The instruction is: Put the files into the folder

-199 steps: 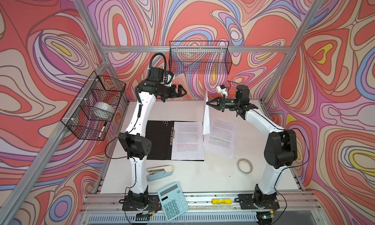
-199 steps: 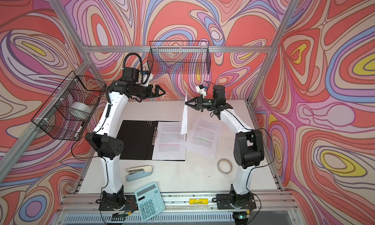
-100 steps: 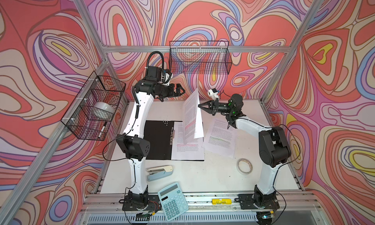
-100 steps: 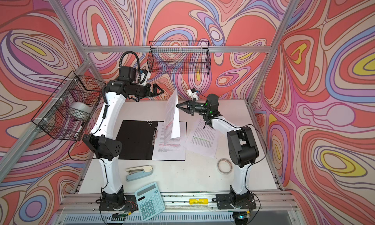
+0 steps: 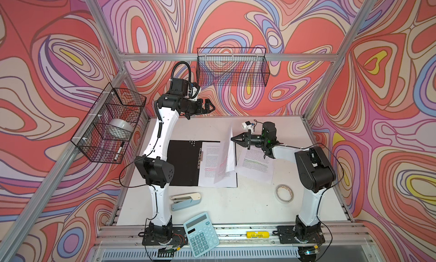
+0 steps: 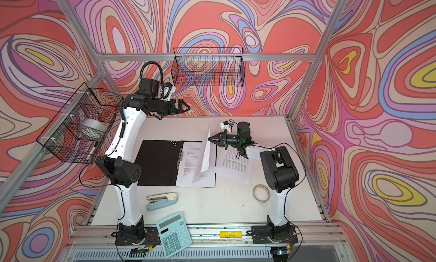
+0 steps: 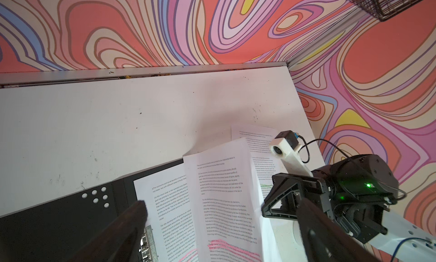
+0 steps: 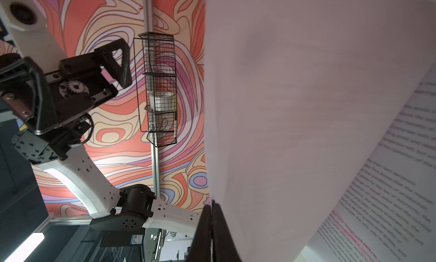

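Observation:
The folder (image 5: pixel 184 164) (image 6: pixel 158 161) lies open and flat mid-table, black inside, with its metal clip at the spine. One printed sheet (image 5: pixel 208 175) lies on its right half. My right gripper (image 5: pixel 232 138) (image 6: pixel 209 138) (image 8: pixel 212 225) is shut on the edge of a second sheet (image 5: pixel 227 154) (image 7: pixel 224 197) (image 8: pixel 295 107) of the files. This sheet hangs tilted, and its lower end rests on the page in the folder. A third sheet (image 5: pixel 256 165) with a green line lies on the table under the right arm. My left gripper (image 5: pixel 210 106) (image 7: pixel 221 225) is open and empty, raised above the table's back left.
A stapler (image 5: pixel 186 200) and a teal calculator (image 5: pixel 201 233) lie near the front. A tape roll (image 5: pixel 284 193) lies at the right front. Wire baskets hang on the left wall (image 5: pixel 109 124) and the back wall (image 5: pixel 232 67). A yellow bar (image 5: pixel 256 234) sits on the front rail.
My right gripper has carried the held sheet left from above the loose page to over the folder, then lowered it until it touched the page there. The left gripper stayed open and nearly still.

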### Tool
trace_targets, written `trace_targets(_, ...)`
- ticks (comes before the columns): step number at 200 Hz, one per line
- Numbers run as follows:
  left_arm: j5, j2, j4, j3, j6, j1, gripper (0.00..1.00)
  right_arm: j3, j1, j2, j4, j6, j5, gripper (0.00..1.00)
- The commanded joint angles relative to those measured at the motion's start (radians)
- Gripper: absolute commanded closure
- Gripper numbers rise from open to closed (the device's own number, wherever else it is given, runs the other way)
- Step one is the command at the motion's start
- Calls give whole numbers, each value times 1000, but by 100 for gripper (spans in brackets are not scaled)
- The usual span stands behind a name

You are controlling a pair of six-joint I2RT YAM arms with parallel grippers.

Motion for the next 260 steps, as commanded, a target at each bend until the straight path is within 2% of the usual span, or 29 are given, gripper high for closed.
trace_targets(1, 11, -42, 7, -17, -9, 10, 0, 10, 3, -1, -315, -232, 70, 100)
trace_targets(24, 15, -41, 9, -21, -13, 10, 0, 60, 5, -16, -608, -417, 156, 100)
trace_targets(44, 28, -38, 12, -22, -22, 10, 0, 81, 5, -9, -724, -482, 208, 100)
trace_targets(100, 29, -39, 17, -37, -24, 10, 0, 117, 10, 40, -790, -528, 258, 100)
trace_targets(153, 29, -41, 18, -43, -22, 10, 0, 186, 21, 110, -804, -533, 243, 100)
trace_targets(194, 37, -39, 22, -43, -28, 10, 0, 273, 28, 166, -914, -606, 249, 100)
trace_targets(260, 51, -32, 25, -41, -38, 10, 0, 278, 31, 187, -903, -590, 233, 100)
